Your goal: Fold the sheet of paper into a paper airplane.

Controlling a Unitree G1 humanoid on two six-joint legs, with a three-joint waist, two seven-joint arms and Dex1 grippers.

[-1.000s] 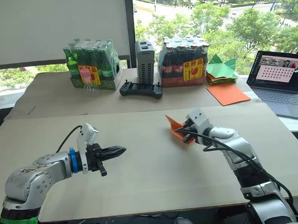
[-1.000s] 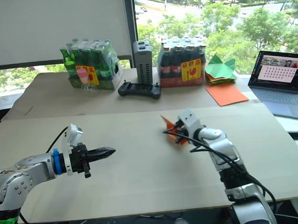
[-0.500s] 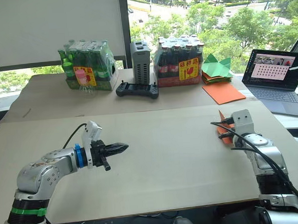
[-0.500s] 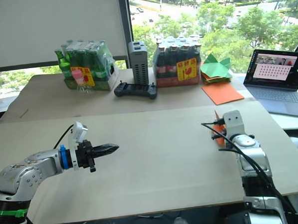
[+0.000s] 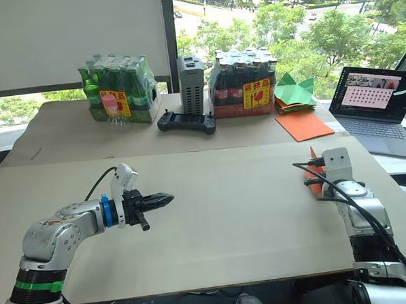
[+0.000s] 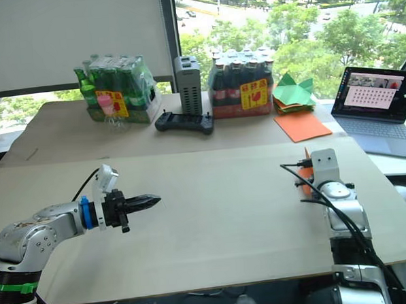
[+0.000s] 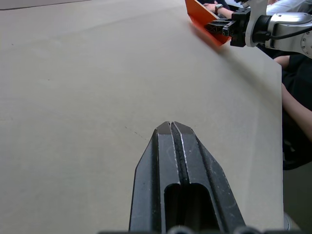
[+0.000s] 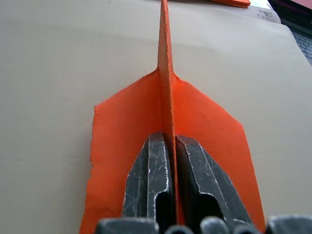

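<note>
Orange, the airplane (image 8: pixel 165 122) sits pinched by its centre fold in our right gripper (image 8: pixel 168 141), above the table (image 5: pixel 246 204) near its right edge, close to the laptop (image 5: pixel 381 108). Our left gripper (image 7: pixel 170 127), fingers together, hovers well apart from it.

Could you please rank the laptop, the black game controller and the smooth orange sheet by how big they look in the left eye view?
1. Laptop, largest.
2. and 3. Black game controller and smooth orange sheet look about alike, so I would not rank them.
</note>
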